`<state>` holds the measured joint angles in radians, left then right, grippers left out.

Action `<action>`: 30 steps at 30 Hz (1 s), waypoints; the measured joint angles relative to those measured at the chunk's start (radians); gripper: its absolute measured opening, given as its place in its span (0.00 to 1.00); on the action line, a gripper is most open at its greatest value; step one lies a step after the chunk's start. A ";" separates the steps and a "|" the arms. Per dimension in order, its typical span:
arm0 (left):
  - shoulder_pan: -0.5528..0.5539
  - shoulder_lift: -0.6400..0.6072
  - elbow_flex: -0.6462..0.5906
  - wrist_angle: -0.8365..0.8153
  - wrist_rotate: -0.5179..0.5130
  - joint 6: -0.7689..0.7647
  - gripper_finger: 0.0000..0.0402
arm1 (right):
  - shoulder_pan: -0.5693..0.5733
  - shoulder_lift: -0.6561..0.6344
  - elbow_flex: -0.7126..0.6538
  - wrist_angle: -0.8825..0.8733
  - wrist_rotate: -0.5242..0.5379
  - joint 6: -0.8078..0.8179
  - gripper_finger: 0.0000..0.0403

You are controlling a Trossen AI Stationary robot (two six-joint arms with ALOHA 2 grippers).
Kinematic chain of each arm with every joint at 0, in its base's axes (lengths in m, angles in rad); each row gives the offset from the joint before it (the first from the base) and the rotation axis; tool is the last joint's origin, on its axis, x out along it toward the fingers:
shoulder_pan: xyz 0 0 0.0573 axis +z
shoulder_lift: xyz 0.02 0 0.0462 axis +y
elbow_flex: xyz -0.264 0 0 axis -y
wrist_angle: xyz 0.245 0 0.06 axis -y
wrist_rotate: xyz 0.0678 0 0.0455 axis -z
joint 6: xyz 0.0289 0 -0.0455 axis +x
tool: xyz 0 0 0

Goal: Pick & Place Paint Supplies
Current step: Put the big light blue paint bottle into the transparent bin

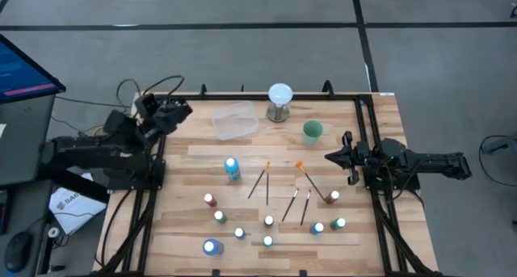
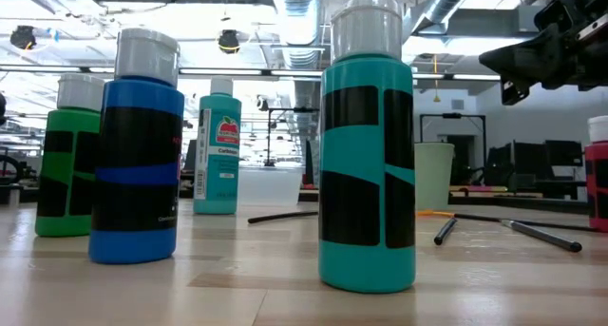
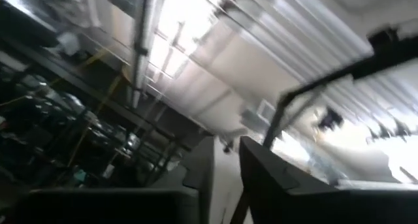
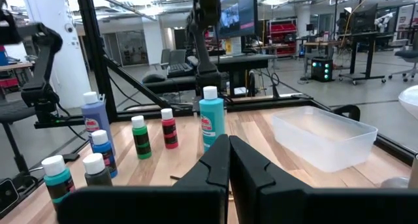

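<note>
**A:** What do the paint supplies look like right now?

**B:** Small bottles with white caps, all standing upright on the wooden tabletop. The tallest is a teal bottle near the middle, with a printed label. Nearer the front edge sit a red bottle, a large blue bottle and several smaller ones in a loose cluster. From table level a teal bottle with black patches and a blue bottle with black bands stand closest, and a green one is off to the side.

**A:** And the brushes?

**B:** The brushes are thin black-handled sticks lying flat in the middle of the tabletop, fanned at slight angles, apart from the bottles. One has an orange tip.

**A:** Anything else on there?

**B:** A clear plastic bin, a white globe on a metal base and a green cup along the far side.

**A:** The claws?

**B:** The right claw hangs over the right side of the tabletop, fingers pressed together, holding nothing. The left claw is raised at the far left corner, tilted upward, with a narrow gap between its fingers, and it too is empty
</note>
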<state>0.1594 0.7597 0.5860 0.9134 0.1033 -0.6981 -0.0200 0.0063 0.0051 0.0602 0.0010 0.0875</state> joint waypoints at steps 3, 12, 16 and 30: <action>-0.021 0.104 0.116 -0.008 0.019 0.052 0.28 | 0.000 0.000 0.000 0.001 0.000 0.000 0.00; -0.016 0.223 0.380 -0.385 0.115 0.199 0.43 | 0.000 0.000 0.000 0.001 0.000 0.000 0.00; -0.016 0.224 0.463 -0.718 0.115 0.307 0.45 | 0.000 0.000 0.000 0.001 0.000 0.000 0.00; -0.016 0.187 0.481 -0.959 0.024 0.543 0.50 | 0.000 0.000 0.000 0.001 0.000 0.000 0.00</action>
<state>0.1432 0.9466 1.0668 -0.0460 0.1275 -0.1553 -0.0200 0.0063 0.0051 0.0608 0.0006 0.0878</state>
